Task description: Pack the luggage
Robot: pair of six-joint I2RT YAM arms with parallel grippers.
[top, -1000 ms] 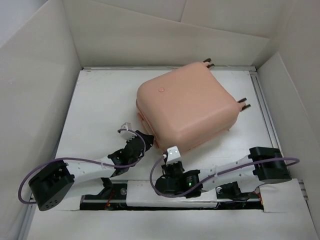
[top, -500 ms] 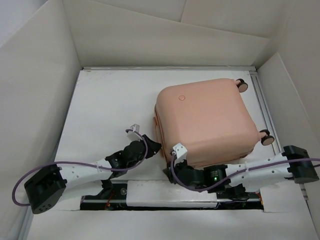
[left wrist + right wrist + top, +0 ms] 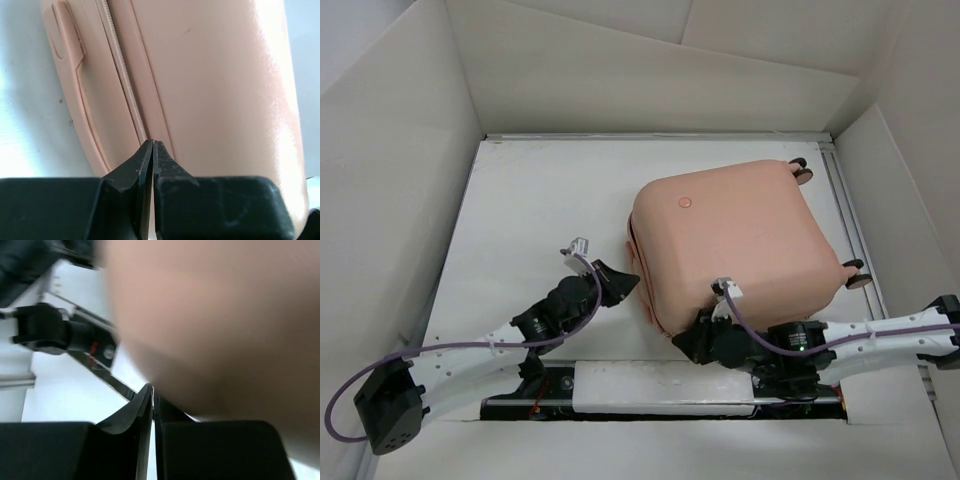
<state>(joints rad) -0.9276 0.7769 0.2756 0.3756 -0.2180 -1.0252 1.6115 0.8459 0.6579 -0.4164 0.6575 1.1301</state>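
Observation:
The peach-pink luggage (image 3: 740,245) lies closed on the white table, right of centre, its caster wheels (image 3: 803,172) at the right edge. My left gripper (image 3: 625,280) is shut and empty, its tips against the suitcase's left side by the zipper seam (image 3: 122,75), beside the side handle (image 3: 67,35). My right gripper (image 3: 685,343) is shut and empty, pressed at the suitcase's near lower corner (image 3: 215,320), which fills the right wrist view as a blur.
White cardboard walls (image 3: 400,200) enclose the table on the left, back and right. A black mounting rail (image 3: 660,385) with the arm bases runs along the near edge. Bare table surface (image 3: 540,210) lies left of the suitcase.
The suitcase has swung round and slid right, then turned a little more. My left arm reached forward to its left side. My right arm stretched out low along its near edge.

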